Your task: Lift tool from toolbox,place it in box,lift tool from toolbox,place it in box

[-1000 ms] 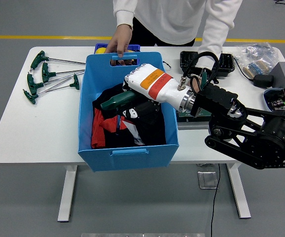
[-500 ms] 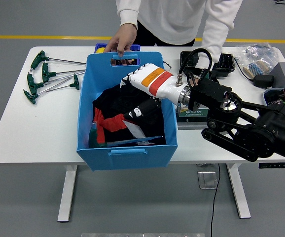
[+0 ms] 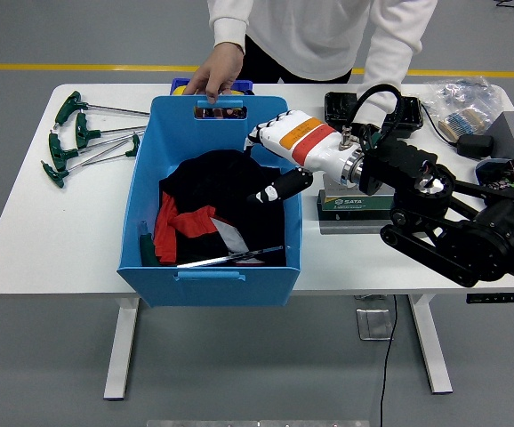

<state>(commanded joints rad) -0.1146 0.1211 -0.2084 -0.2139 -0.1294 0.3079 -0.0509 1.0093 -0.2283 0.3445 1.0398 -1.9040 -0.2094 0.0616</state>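
Hovering over blue box (image 3: pixel 147 231) rim, right hand (image 3: pixel 279 169) released (tool (image 3: pixel 230 258) inside).

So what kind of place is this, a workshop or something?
Probably a robotics lab or test workshop. A yellow line marks the grey floor, green T-handle tools lie on the white table, and a person steadies a blue bin while the robot's right hand works over it.

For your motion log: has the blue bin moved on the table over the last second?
Yes. The blue bin has slid left, toward the green T-handle wrenches; its right wall has drawn away from the toolbox.
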